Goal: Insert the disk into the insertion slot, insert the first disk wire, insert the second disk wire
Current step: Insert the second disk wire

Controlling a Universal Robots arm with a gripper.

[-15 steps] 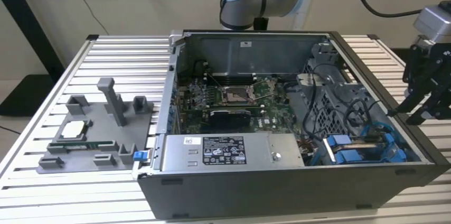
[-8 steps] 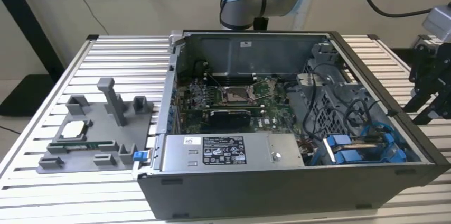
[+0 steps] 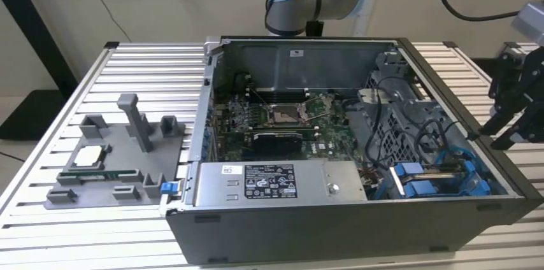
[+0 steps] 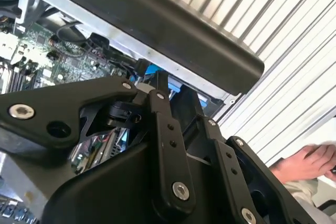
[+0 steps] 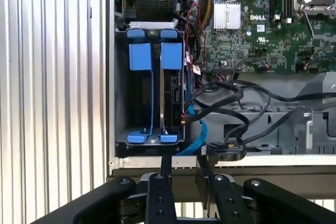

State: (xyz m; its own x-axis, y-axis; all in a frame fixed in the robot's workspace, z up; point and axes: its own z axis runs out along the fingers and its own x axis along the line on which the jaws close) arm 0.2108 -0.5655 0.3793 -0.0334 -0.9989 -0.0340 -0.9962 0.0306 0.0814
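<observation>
Two bright blue carrier frames (image 5: 155, 59) stand side by side in the drive bay at the open computer case's corner. The disk (image 5: 172, 90) shows as a dark body on edge along one of them, and the bay (image 3: 434, 181) sits at the exterior view's right. A blue flat wire (image 5: 195, 129) and black wires ending in a connector (image 5: 227, 150) lie loose beside the bay. My gripper (image 5: 184, 165) hovers just outside the case wall, in line with the bay. It is open by a narrow gap, with nothing between its fingers. It is also seen as the gripper (image 3: 510, 123) and the gripper (image 4: 170, 90).
The motherboard (image 3: 281, 120) fills the case floor, with a grey labelled power-supply box (image 3: 272, 184) at the front. A grey fixture tray (image 3: 111, 162) with parts lies on the slatted table (image 3: 136, 66). A person's hand (image 4: 307, 161) is beyond the table's edge.
</observation>
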